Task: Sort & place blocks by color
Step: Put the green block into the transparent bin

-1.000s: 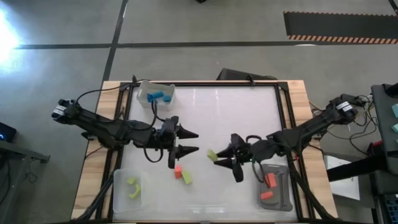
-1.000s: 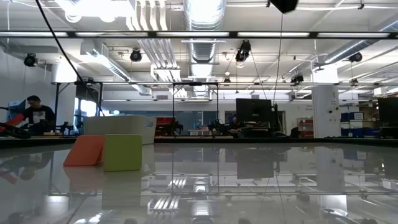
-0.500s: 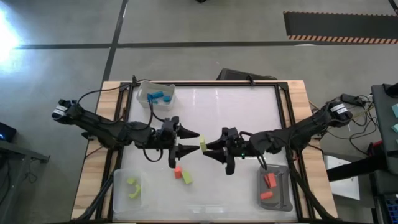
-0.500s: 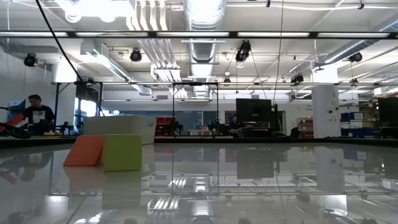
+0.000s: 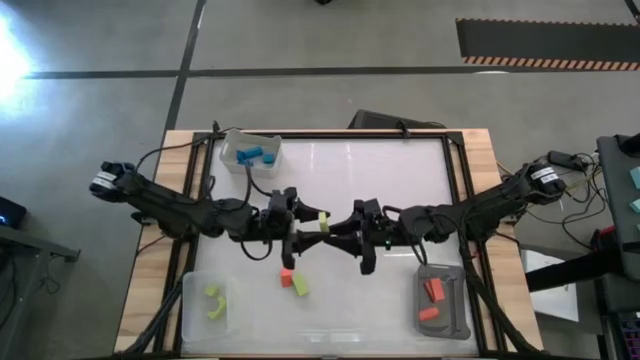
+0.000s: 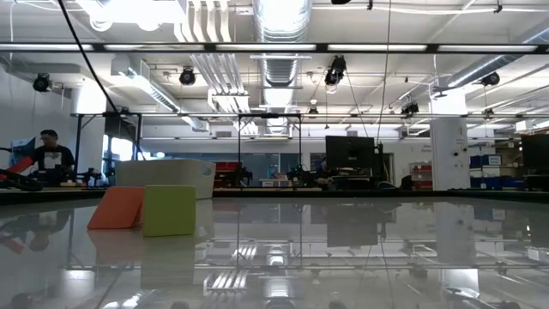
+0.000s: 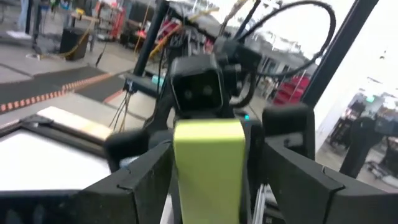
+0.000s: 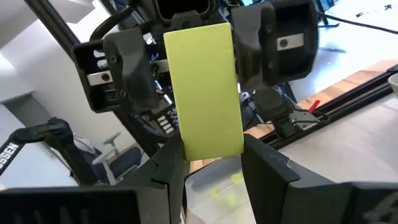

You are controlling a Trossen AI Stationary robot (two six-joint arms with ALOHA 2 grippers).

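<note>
step: mid-air handover above bench centre | yellow-green block (image 5: 322,223) clamped in right gripper (image 5: 335,232) jaws | left gripper (image 5: 308,230) jaws wide around it | advice: left closes squarely before right releases

Bright overhead lamps glare off glossy table (image 6: 360,249)
</note>
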